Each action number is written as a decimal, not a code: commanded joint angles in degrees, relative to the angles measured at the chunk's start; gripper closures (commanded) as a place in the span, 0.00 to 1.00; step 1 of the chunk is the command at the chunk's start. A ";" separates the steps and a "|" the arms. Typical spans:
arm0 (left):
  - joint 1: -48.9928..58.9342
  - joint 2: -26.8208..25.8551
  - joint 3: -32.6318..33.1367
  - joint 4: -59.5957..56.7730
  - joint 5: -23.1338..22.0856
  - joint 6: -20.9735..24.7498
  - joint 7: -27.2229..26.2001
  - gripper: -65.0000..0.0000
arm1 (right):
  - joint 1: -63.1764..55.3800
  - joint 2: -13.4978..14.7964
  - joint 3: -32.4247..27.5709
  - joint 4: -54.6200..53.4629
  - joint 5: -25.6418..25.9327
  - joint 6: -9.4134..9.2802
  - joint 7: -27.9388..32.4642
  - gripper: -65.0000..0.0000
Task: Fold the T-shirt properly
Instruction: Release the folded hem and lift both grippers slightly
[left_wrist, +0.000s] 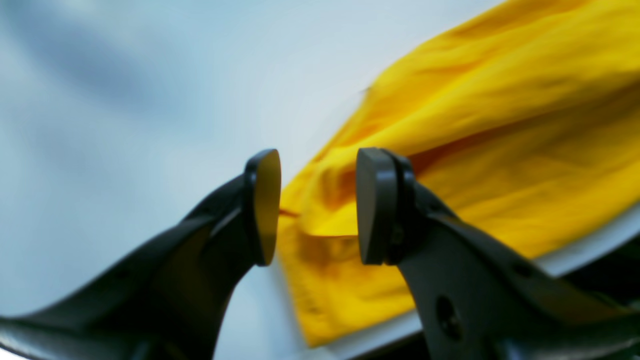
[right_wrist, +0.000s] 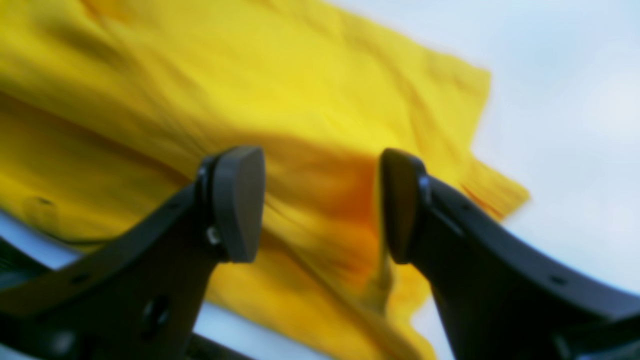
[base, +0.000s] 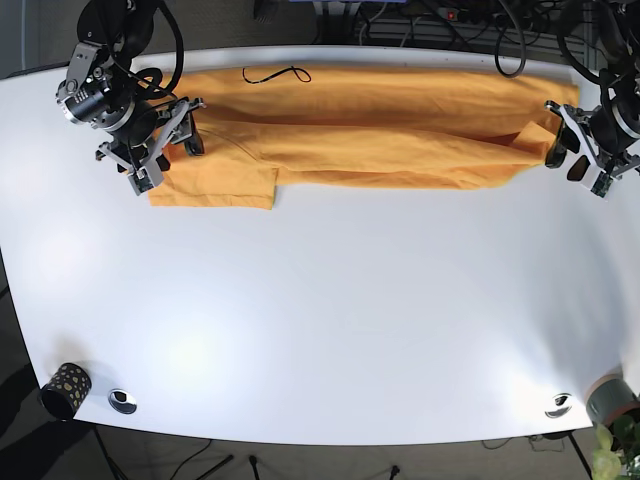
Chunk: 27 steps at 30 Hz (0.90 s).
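The yellow T-shirt (base: 380, 125) is lying in a long strip at the far edge of the tabletop (base: 330, 300), and both the left claw (left_wrist: 317, 207) and right claw (right_wrist: 322, 205) are hanging part open over its ends, pinching nothing, so a shallow grab could be catching only one layer and messing up the fold.

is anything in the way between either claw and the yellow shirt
Nothing visible. The left claw and right claw both hang open directly over the T-shirt, at its two ends on the table.
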 joint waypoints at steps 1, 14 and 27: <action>-0.04 -0.93 -0.28 1.06 -2.75 0.03 2.19 0.64 | 0.49 0.56 0.49 0.86 4.82 0.10 0.85 0.45; 3.39 0.92 10.27 1.59 -1.69 0.03 4.48 0.64 | 1.72 -1.37 -3.29 -2.92 7.55 0.10 0.85 0.45; 0.84 1.36 14.58 0.00 16.07 0.03 4.30 0.64 | 3.57 0.39 -3.64 -16.72 7.11 0.10 3.05 0.45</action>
